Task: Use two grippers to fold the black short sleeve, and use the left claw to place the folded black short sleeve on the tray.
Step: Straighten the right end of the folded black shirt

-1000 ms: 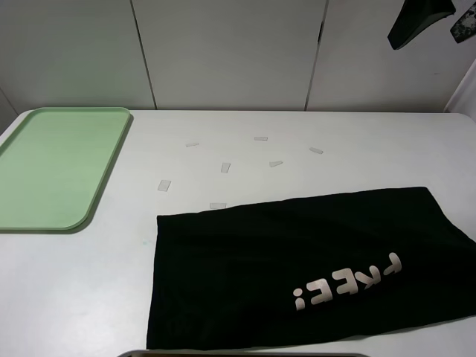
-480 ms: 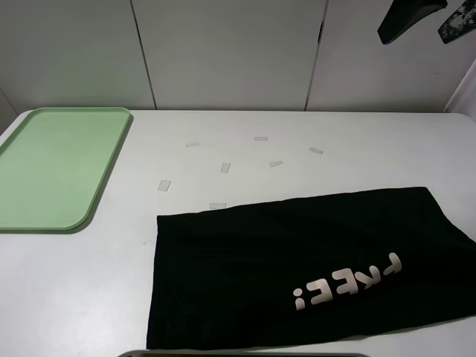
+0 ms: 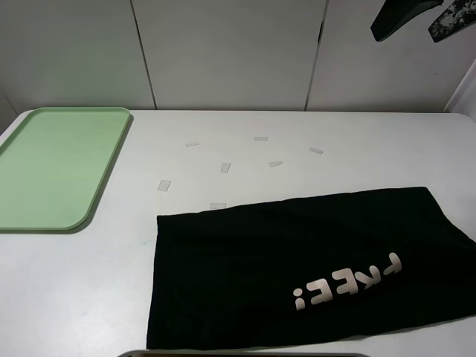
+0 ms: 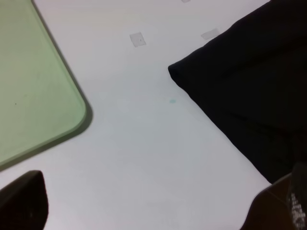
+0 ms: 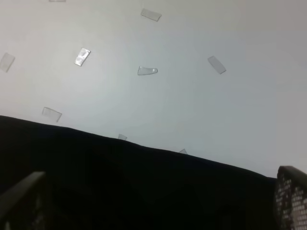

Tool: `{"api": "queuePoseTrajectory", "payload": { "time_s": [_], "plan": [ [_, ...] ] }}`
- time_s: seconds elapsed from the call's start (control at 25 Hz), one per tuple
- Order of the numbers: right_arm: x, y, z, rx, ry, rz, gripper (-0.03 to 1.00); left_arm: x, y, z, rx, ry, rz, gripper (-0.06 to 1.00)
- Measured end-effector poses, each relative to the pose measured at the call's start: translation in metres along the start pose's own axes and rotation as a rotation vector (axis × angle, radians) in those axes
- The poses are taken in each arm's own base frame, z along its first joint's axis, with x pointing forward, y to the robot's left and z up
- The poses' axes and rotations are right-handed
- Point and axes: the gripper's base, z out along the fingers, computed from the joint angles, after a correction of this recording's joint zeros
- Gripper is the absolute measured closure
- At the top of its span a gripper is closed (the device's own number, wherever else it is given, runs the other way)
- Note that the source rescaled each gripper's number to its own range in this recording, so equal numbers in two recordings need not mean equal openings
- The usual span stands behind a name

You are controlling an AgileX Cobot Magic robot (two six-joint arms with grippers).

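Observation:
The black short sleeve (image 3: 312, 268) lies flat on the white table as a long folded band, with pale lettering (image 3: 348, 285) near its right end. It also shows in the left wrist view (image 4: 254, 91) and the right wrist view (image 5: 144, 187). The green tray (image 3: 56, 167) sits at the table's left side, and its corner shows in the left wrist view (image 4: 38, 91). My right gripper (image 3: 422, 15) hangs high at the top right, open and empty. My left gripper (image 4: 158, 206) is open and empty above the bare table between the tray and the shirt's left end.
Several small pale tape strips (image 3: 225, 167) lie on the table behind the shirt. A white panelled wall (image 3: 223, 52) stands at the back. A grey edge (image 3: 245, 354) shows at the bottom of the high view.
My right gripper has drifted a little to the left at the top of the high view. The shirt and the tray have not moved.

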Motion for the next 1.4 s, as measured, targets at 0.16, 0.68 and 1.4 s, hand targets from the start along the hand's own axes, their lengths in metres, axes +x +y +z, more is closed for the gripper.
{"api": "queuePoseTrajectory", "payload": {
  "time_s": [0.16, 0.68, 1.4],
  "plan": [
    [-0.003, -0.007, 0.022, -0.01, 0.053, 0.03, -0.03, 0.0, 0.0, 0.0, -0.001, 0.0, 0.0, -0.06],
    [0.023, -0.065, 0.183, 0.005, 0.475, 0.136, -0.03, 0.0, 0.0, 0.0, -0.003, 0.0, 0.0, -0.06],
    [0.114, -0.102, 0.183, 0.031, 0.708, 0.446, -0.03, 0.0, 0.0, 0.0, -0.003, 0.0, -0.001, -0.06]
  ]
}}
